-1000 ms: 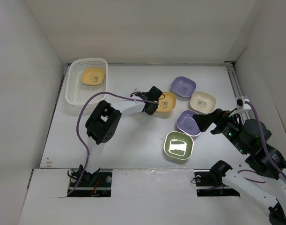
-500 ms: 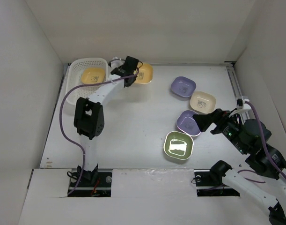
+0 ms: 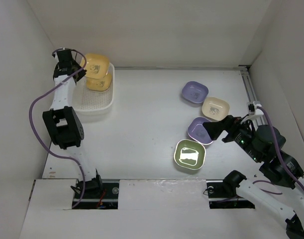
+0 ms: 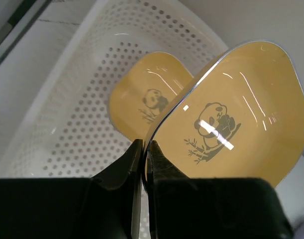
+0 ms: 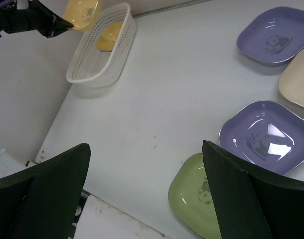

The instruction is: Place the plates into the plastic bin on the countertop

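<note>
The left gripper (image 4: 144, 147) is closed tight, its two dark fingers pinching the rim of a yellow plate (image 4: 231, 119), which it holds tilted in the air with the hollow facing the wrist camera. Just beyond the fingertips and lower down, a second yellow plate (image 4: 142, 99) lies on the floor of the plastic bin (image 4: 67, 124), whose perforated white walls curve round on the gripper's left. From the top camera the left gripper (image 3: 74, 63) sits at the bin's far end, by the left wall, with the held plate (image 3: 96, 63) partly covering the one in the bin (image 3: 99, 82). Both yellow plates carry a dark print of a panda with bamboo sprigs; no lettering on them can be made out. The right gripper (image 5: 144, 147) has its jaws spread wide and grips nothing, hovering over bare countertop (image 5: 156, 99). By its right finger lie a light green plate (image 5: 196, 191) and a lavender plate (image 5: 263, 137), each with the same small panda print; further out on that side are a cream plate (image 5: 298, 79) and another lavender plate (image 5: 273, 35). Far ahead and to its left stands the bin (image 5: 82, 74). In the top view the right gripper (image 3: 219, 127) overlaps the near lavender plate's (image 3: 199, 132) edge; whether they touch cannot be told.
</note>
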`<action>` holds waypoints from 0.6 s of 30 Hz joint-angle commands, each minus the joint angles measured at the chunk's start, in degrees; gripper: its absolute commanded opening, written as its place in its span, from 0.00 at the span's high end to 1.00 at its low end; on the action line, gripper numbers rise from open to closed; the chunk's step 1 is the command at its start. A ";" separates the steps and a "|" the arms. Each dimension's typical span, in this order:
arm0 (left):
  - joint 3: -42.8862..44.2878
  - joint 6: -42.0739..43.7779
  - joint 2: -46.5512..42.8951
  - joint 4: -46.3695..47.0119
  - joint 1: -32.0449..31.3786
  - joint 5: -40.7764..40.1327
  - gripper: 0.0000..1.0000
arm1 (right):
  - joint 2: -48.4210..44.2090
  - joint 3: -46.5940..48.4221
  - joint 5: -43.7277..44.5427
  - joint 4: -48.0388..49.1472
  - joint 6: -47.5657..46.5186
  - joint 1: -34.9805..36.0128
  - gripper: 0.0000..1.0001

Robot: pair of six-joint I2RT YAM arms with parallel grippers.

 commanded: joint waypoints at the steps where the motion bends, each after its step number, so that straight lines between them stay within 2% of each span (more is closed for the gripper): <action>1: 3.76 8.35 3.16 1.98 0.00 7.46 1.00 | 0.03 -0.63 -0.80 2.60 -1.04 -0.30 0.00; 6: 7.82 12.22 9.23 0.21 2.54 6.48 1.00 | -1.11 -1.16 -1.40 2.60 -1.04 -0.30 0.00; 13: 11.26 11.44 13.88 -0.75 3.78 4.99 1.00 | -1.11 -1.16 -1.41 2.60 -1.04 -0.30 0.00; 14: 11.78 11.44 13.89 -0.75 3.78 4.98 0.97 | -1.11 -1.16 -1.41 2.60 -1.04 -0.30 0.00; 16: 11.79 9.87 14.51 -0.75 3.78 4.46 0.84 | -1.11 -1.16 -1.41 2.60 -1.04 -0.30 0.00; 18: 11.26 9.07 14.51 -0.75 3.78 3.50 0.80 | -1.63 -1.16 -1.41 2.60 -1.04 -0.30 0.00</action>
